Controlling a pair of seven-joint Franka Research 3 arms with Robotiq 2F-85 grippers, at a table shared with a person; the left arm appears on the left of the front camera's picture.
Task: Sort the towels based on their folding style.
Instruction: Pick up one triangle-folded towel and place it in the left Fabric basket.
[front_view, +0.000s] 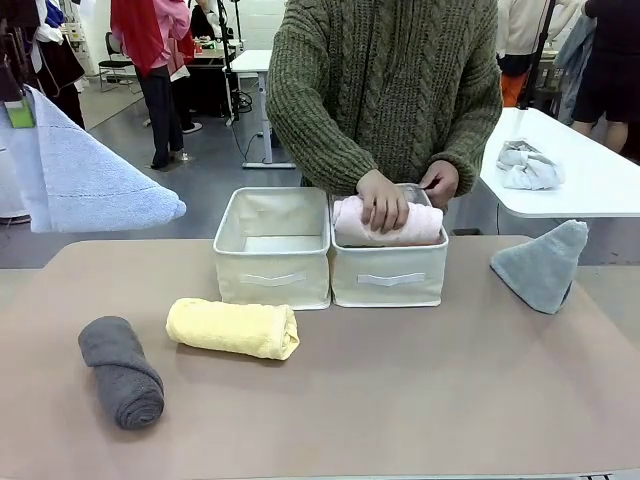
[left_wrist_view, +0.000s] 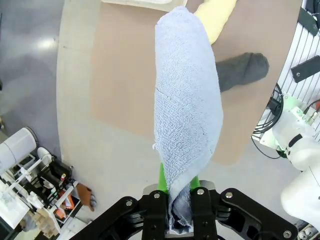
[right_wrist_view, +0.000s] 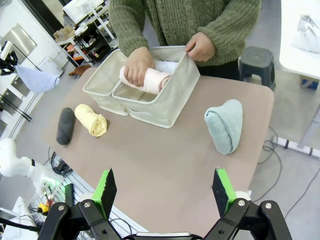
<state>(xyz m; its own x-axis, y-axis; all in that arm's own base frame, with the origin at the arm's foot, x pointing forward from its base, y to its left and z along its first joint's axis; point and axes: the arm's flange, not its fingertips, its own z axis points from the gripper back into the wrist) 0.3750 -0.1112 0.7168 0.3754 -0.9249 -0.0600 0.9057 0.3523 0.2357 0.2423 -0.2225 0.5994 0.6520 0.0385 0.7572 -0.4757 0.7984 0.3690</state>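
My left gripper (left_wrist_view: 181, 200) is shut on the narrow end of a light blue cone towel (left_wrist_view: 187, 110), which hangs high above the table's left end (front_view: 90, 180). A dark grey roll (front_view: 122, 372) and a yellow roll (front_view: 233, 328) lie on the table's front left. A person's hand (front_view: 383, 200) presses a pink roll (front_view: 395, 225) into the right cream bin (front_view: 390, 278), with a white towel (right_wrist_view: 167, 66) beside it. The other hand (right_wrist_view: 200, 46) holds that bin's rim. A grey-green cone towel (front_view: 543, 263) stands at the right. My right gripper (right_wrist_view: 165, 187) is open, high above the near edge.
The left cream bin (front_view: 272, 275) stands beside the right one at the table's far middle. Behind on the right, a white table (front_view: 590, 185) carries a white-and-grey cloth bundle (front_view: 528, 165). A grey stool (right_wrist_view: 257, 57) stands by the person. People stand farther back.
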